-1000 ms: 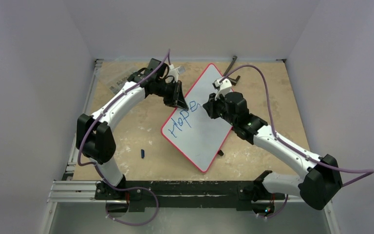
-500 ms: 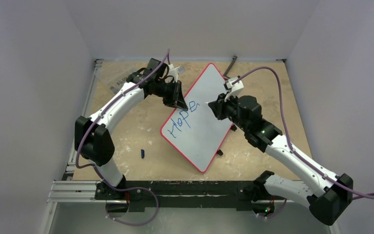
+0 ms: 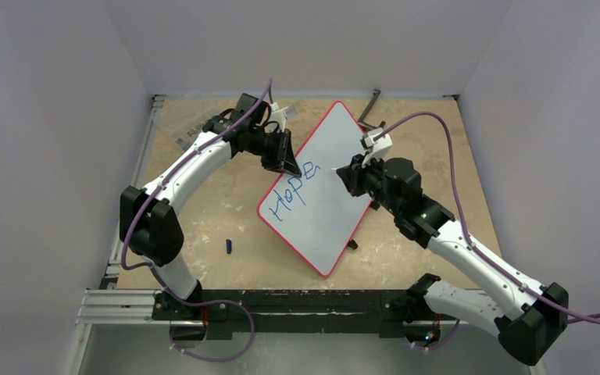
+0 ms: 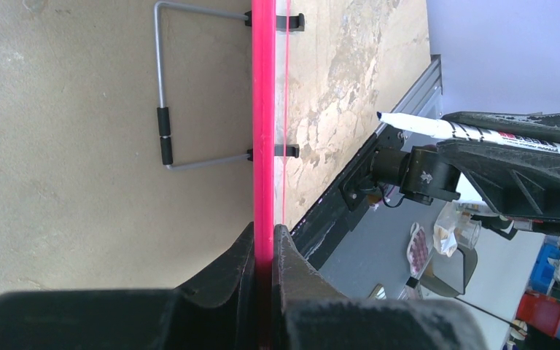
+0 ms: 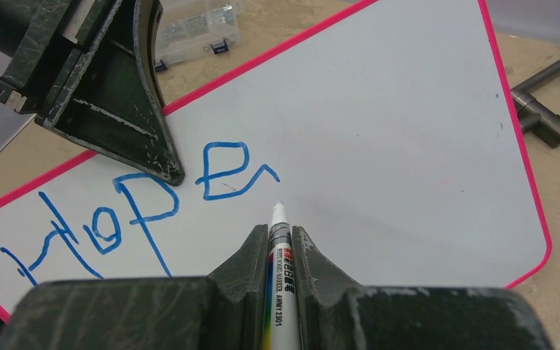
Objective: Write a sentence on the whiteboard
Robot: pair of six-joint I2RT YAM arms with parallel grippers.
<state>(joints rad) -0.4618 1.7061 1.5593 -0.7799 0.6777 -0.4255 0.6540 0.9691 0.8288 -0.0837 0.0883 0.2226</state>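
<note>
Over whiteboard (image 3: 324,223), right gripper (image 3: 343,173) with marker (image 5: 281,281) shifted rightward.

whiteboard (image 5: 408,109): blue lettering (image 5: 143,216) "Hope" | marker (image 5: 281,277): print, perhaps "2301"

Left arm (image 3: 195,166) and right arm (image 3: 473,259) bend inward, left claw (image 3: 287,162) and right claw (image 3: 341,173) pinched closed, tips nearly facing.

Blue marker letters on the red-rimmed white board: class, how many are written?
4 on the red-rimmed whiteboard: H first, then o, p, and e nearest the white marker's tip; the left gripper may hide more.
</note>
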